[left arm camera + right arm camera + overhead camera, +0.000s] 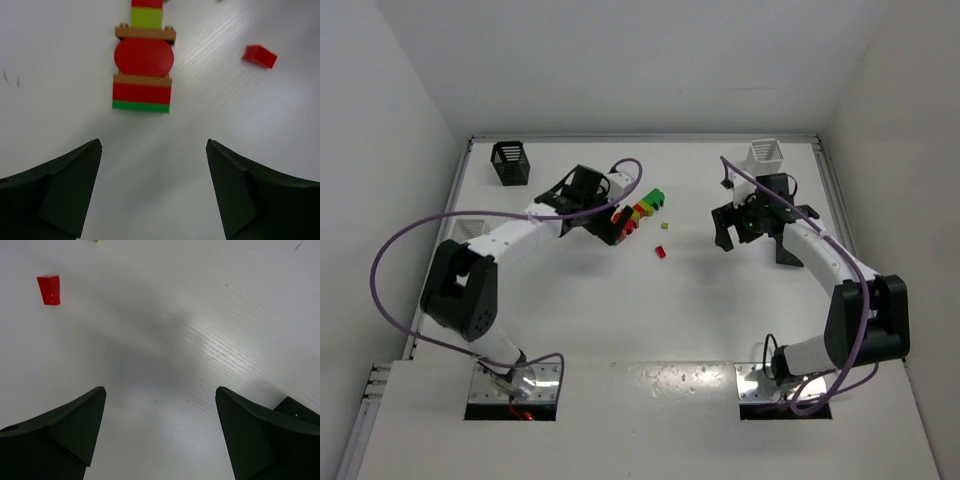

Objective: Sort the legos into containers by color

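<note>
far apart: black basket [510,168], white basket [765,156]

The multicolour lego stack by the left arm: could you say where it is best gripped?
Probably at the near red-and-green end of the lego stack, across its long straight sides, the left gripper coming down from above: it lies flat, lengthwise ahead of the open fingers.

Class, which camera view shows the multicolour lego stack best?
Left wrist view: the stack lies close, each coloured layer distinct, though cropped at the top. The top view shows it tiny beside the left gripper; right wrist misses it.
</note>
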Controlling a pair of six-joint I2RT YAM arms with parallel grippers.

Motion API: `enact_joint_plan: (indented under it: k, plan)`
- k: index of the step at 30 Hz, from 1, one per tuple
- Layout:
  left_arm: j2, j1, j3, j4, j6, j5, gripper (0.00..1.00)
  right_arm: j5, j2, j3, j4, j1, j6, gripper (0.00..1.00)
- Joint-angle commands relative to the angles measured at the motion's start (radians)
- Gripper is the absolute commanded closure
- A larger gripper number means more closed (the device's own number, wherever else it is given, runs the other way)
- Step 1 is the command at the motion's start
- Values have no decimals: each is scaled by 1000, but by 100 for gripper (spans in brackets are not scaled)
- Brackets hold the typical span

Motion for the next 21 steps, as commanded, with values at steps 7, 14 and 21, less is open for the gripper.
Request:
enact_joint_plan:
  k: [7, 14, 21]
  plan:
    - [289, -11, 344, 45, -4, 84, 21, -35, 40, 56, 23, 4, 22, 10]
    - [487, -20, 507, 54, -22, 113, 36, -44, 49, 56, 23, -5, 22, 10]
    - [592, -20, 593, 54, -13, 82, 37, -44, 58, 65, 14, -5, 22, 10]
